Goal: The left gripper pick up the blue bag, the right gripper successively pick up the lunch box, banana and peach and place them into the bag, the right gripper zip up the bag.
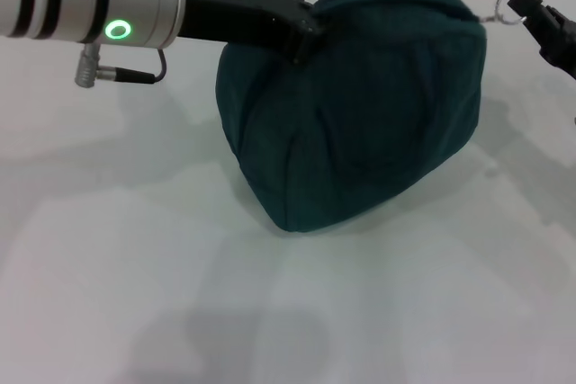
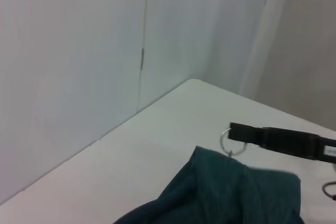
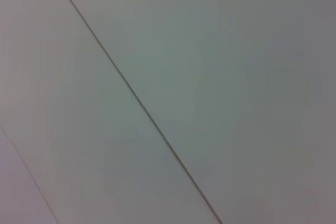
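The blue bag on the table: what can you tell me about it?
The blue bag is dark teal, soft fabric, bulging and creased, resting on the white table. Nothing inside shows. The left pincer grips its upper edge on one side. At the opposite top corner a metal ring zipper pull sticks out, held by the right pincer.

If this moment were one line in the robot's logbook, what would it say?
left gripper: holds blue bag top | right gripper: on zipper ring | bag on table

Even, diffuse overhead light; soft shadows on table (image 1: 135,222) at lower left; wrist views soft, slightly blurred; no glare.
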Robot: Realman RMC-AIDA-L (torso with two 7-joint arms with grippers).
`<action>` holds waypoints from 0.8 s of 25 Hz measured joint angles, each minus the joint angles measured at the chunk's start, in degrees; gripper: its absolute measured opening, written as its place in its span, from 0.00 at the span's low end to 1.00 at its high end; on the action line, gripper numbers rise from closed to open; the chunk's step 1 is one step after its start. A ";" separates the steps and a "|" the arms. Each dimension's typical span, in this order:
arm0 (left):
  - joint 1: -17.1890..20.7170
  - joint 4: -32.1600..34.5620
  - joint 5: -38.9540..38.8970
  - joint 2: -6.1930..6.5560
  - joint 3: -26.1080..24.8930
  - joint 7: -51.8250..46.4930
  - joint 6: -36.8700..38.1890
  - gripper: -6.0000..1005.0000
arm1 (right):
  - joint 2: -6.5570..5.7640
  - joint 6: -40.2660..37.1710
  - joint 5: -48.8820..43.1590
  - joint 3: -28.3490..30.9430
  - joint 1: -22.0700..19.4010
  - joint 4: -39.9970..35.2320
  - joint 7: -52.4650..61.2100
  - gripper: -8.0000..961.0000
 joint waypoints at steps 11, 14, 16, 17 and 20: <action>-1.52 -8.61 -2.60 -0.05 -1.22 3.91 -3.62 0.05 | -0.25 -5.16 -1.64 -0.09 -2.06 -0.22 -1.73 0.14; -1.86 -9.40 -3.26 0.03 -1.50 4.38 -3.64 0.05 | -0.17 -5.70 -1.65 0.12 -3.14 -0.59 -2.43 0.23; -1.82 -9.44 -3.66 0.07 -1.54 4.95 -3.64 0.06 | -0.15 -5.81 -1.67 0.20 -3.58 -0.66 -2.51 0.39; -1.72 -9.46 -3.88 0.06 -1.59 5.31 -3.65 0.07 | -0.17 -5.81 -1.68 0.21 -3.62 -0.66 -2.51 0.50; -1.39 -9.47 -5.42 0.02 -1.67 6.24 -3.65 0.09 | -0.19 -5.91 -1.69 0.21 -3.75 -0.56 -2.52 0.63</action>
